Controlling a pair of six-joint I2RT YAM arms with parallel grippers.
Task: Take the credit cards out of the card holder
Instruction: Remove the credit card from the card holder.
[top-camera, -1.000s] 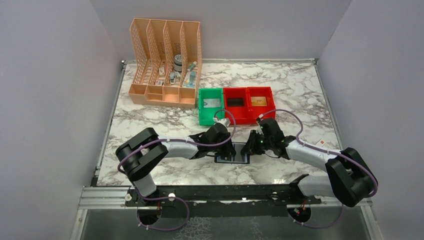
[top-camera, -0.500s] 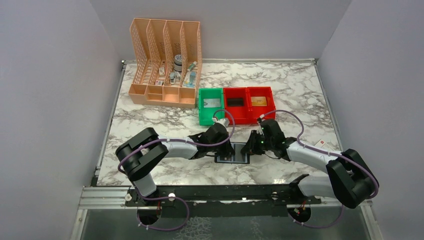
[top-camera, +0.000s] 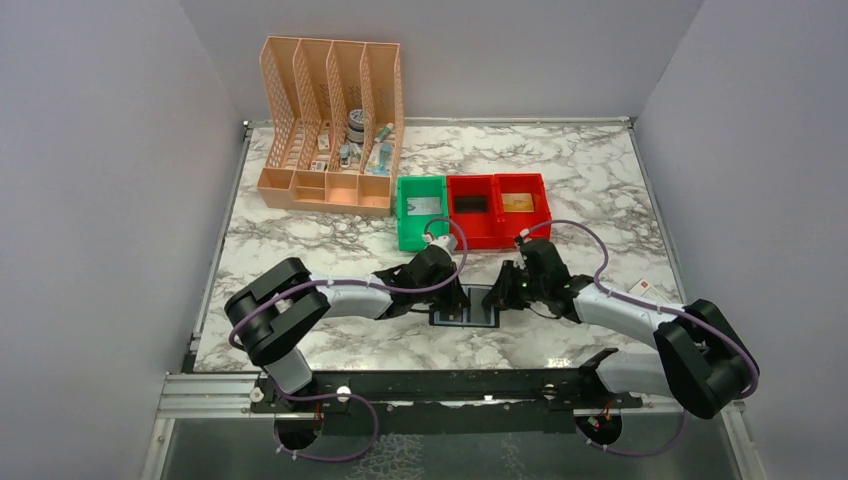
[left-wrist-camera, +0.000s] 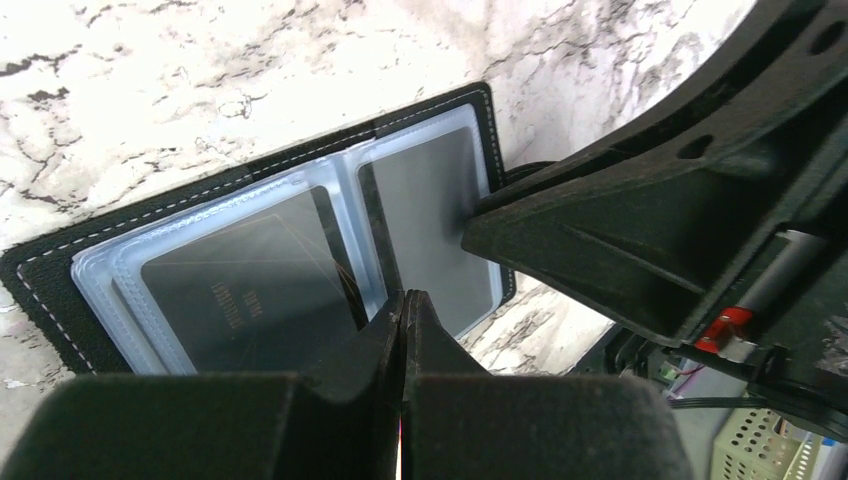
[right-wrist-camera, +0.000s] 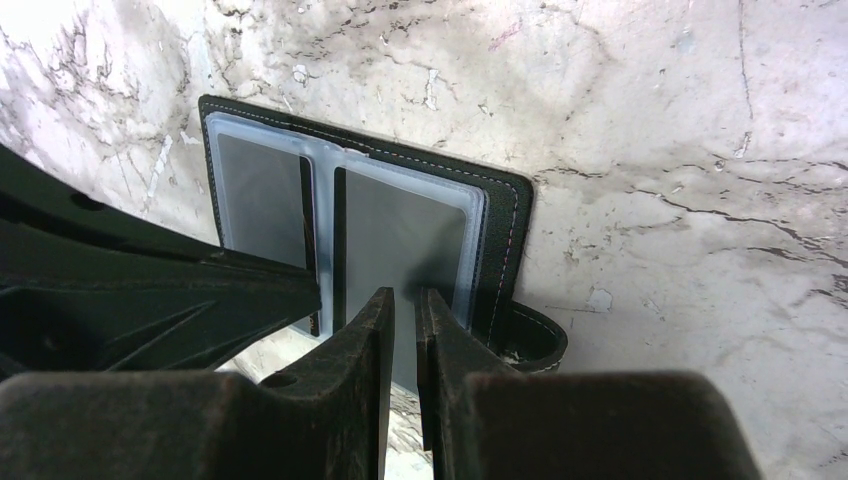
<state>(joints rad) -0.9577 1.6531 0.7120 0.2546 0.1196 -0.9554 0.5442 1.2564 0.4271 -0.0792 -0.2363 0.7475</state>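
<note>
The holder (left-wrist-camera: 345, 200) lies open and flat on the marble surface (right-wrist-camera: 700, 150), between the two grippers and touched by both; its clear sleeves face up inside the black stitched cover. The left gripper (left-wrist-camera: 403, 300) is fully closed, fingers pressed together with no gap; its tip sits at the holder's near edge, right by the centre fold. Whether it pinches a sleeve edge or a card there, I cannot tell. Just to the left of that tip, a dark card (left-wrist-camera: 250, 290) with faint lettering sits inside a sleeve. The right gripper (right-wrist-camera: 405, 300) comes in from the opposite side; its fingers stand only a narrow slit apart, tips down on the grey panel at the tab end. The pale sleeve shows through the slit; whether it is gripped or only pressed, I cannot tell. Ahead of both grippers, well apart, stand a green bin (top-camera: 420, 212) and two red bins (top-camera: 497, 208); beyond the left gripper is the peach organizer (top-camera: 330, 130).
</note>
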